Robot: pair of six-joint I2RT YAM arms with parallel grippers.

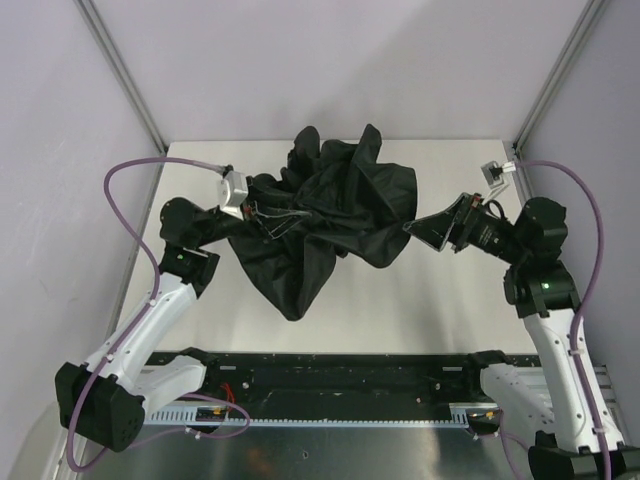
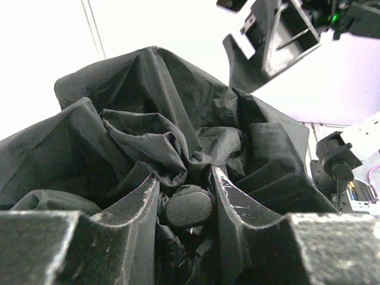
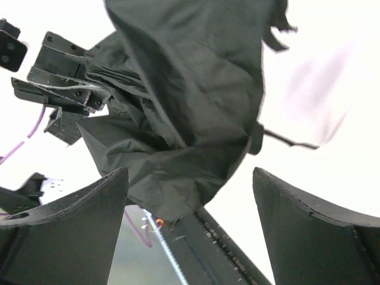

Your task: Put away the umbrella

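we see the umbrella (image 1: 325,215) as a crumpled black mass hanging between the two sets of jaws, lifted off the pale table (image 1: 440,300), with one point of cloth drooping below the left gripper (image 1: 255,212). a purple cable (image 1: 125,185) loops behind that arm, and a dark rail (image 1: 350,385) runs along the near edge, well apart from both jaws. nothing else lies near them.

the left jaws stand narrow and clamp the umbrella. folds of cloth bulge up in front of them and block most of what lies past. the right gripper (image 1: 425,232) stands wide, holding nothing. its tips are just beside the cloth's edge, and we cannot tell whether they touch it.

the overhead view shows thin, light worn edges on the left jaws. only the left wrist view shows what is pinched, a rounded dark knob (image 2: 189,208) wedged between the fingers amid bunched cloth. only the right wrist view shows the fabric hanging ahead of its spread jaws, with the left gripper beyond, gripping from the far side.
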